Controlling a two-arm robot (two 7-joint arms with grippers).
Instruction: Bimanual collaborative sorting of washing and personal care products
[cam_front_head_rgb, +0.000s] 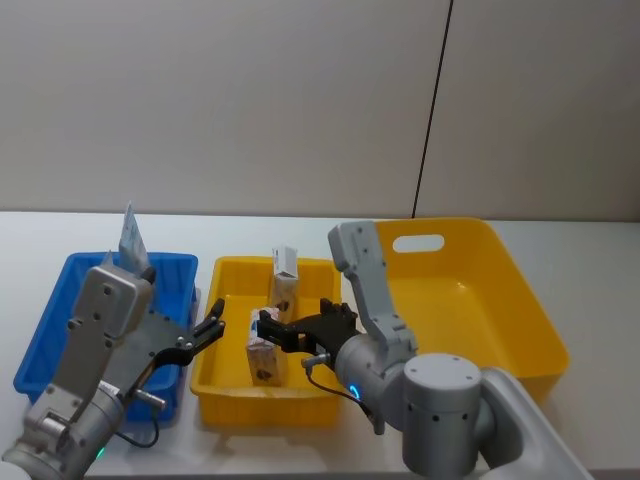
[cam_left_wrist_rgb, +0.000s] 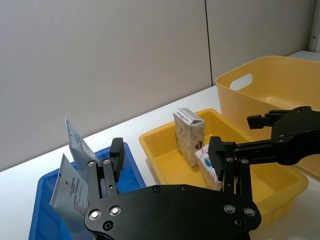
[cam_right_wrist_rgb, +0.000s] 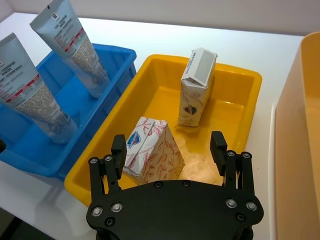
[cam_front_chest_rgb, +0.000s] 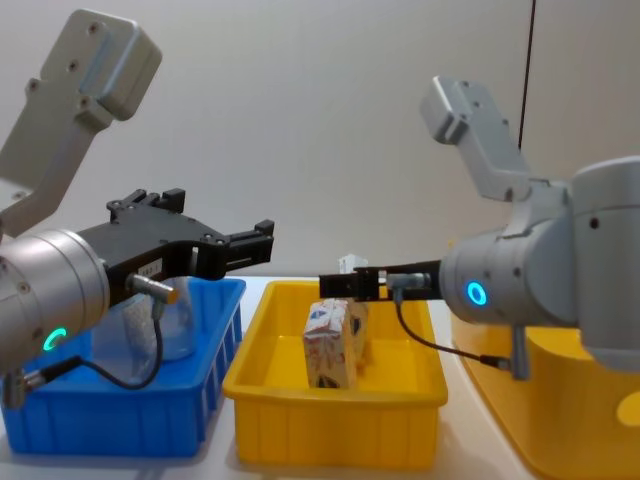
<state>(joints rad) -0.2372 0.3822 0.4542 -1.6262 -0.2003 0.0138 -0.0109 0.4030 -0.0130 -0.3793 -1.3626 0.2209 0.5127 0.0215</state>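
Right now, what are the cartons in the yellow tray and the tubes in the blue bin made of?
Near carton and far carton: likely printed paperboard, matte; folded tops, creased edges. Tubes: probably soft plastic, slight sheen; flattened bodies, flat crimped ends.

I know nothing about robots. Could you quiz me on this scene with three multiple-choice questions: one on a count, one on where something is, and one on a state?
1. How many tubes stand in the blue bin?
A one; B two; C four.
2. Where are the cartons?
A in the blue bin; B in the big yellow bin; C in the small yellow tray.
3. The left gripper and right gripper are:
A both open; B both shut on cartons; C one open, one shut on a tube.

Answers:
1 B: two tubes lean in the bin.
2 C: both cartons sit on the tray's floor.
3 A: each gripper's fingers stand apart, gripping nothing.
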